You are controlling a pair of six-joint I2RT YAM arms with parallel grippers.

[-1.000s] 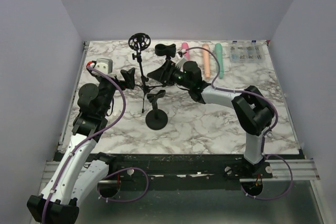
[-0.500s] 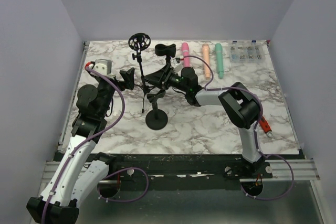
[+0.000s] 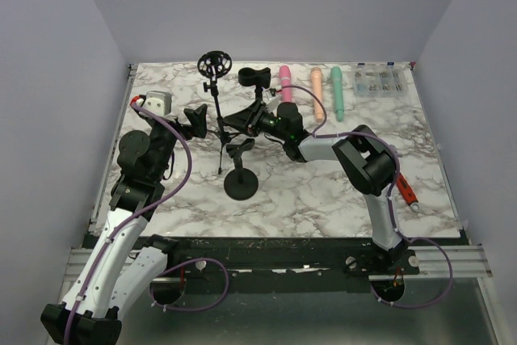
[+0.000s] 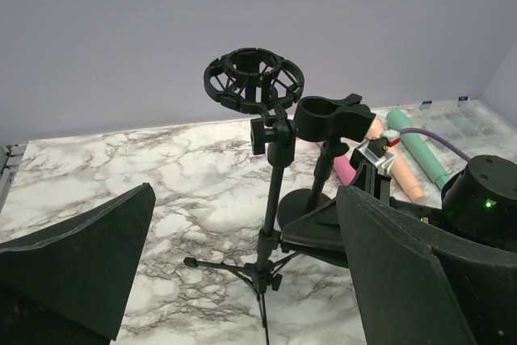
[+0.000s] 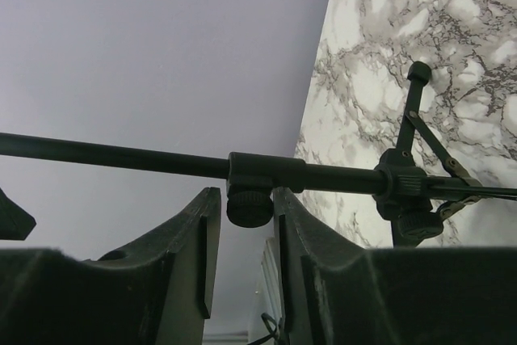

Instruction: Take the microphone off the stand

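Note:
A black tripod stand (image 3: pixel 217 111) rises at the middle left of the table, and its ring mount (image 3: pixel 214 64) is empty. Three microphones lie flat at the back: pink (image 3: pixel 284 74), orange (image 3: pixel 317 90) and teal (image 3: pixel 337 90). My right gripper (image 3: pixel 227 123) is low on the stand's pole. In the right wrist view its jaws (image 5: pixel 245 199) straddle the pole's knob (image 5: pixel 249 209). One finger touches the knob and a gap remains at the other. My left gripper (image 4: pixel 246 191) hangs wide open left of the stand, holding nothing.
A round-base stand (image 3: pixel 241 185) with an empty clip stands in front of the tripod. Another clip stand (image 3: pixel 254 77) is behind it. A clear parts box (image 3: pixel 377 81) sits at the back right and a red-handled tool (image 3: pixel 406 192) at the right.
My right gripper has shifted slightly at the tripod's pole, and its jaws have narrowed around the knob. The left arm has not moved.

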